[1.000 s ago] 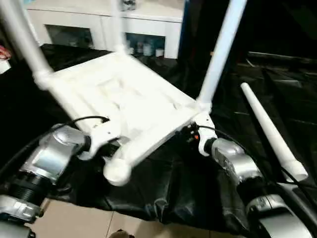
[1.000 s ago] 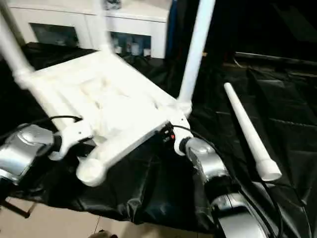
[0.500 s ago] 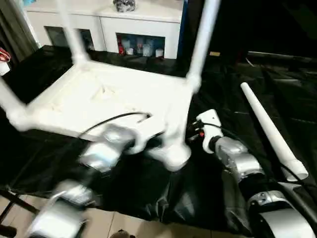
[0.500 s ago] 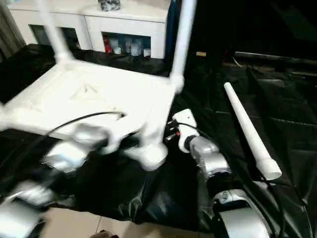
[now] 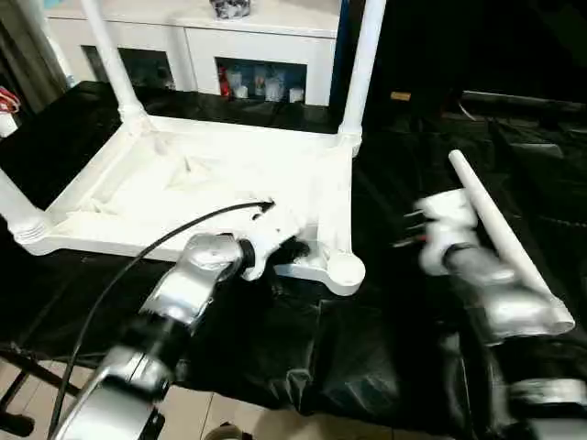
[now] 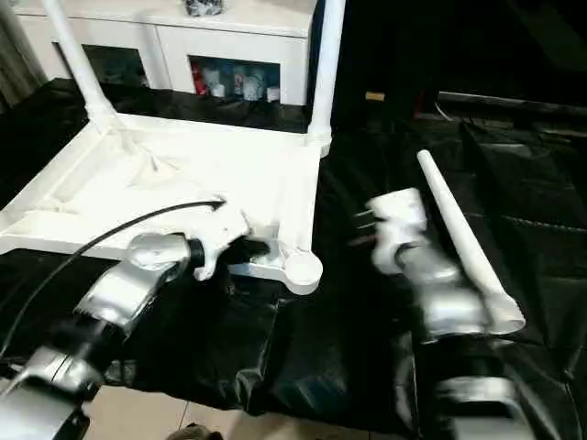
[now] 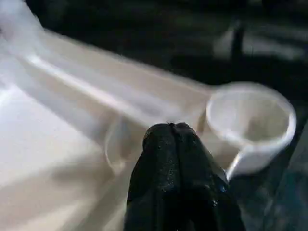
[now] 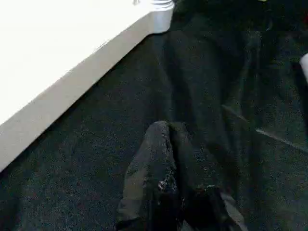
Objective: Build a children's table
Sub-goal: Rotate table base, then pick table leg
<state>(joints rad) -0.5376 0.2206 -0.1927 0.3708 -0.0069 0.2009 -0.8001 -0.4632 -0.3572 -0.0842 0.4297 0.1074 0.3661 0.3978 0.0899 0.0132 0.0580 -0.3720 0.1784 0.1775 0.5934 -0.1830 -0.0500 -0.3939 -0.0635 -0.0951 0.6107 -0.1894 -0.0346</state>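
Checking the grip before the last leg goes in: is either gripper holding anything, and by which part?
Nothing is held. Both sets of jaws are shut on nothing: the left gripper at the tabletop near its empty socket, the right gripper over black cloth.

**Table top inverted on black sheet, fourth leg loose**

Table top [image 5: 211, 183] is laid upside down on the black sheet [image 5: 367, 348]. Three legs [image 5: 365, 55] are seated in corner sockets; the near-right socket [image 5: 345, 270] is seen empty. Left gripper [image 5: 292, 231] is placed at the near rim. A loose leg [image 5: 500, 229] is seen lying right, beside the blurred right arm [image 5: 477, 275].
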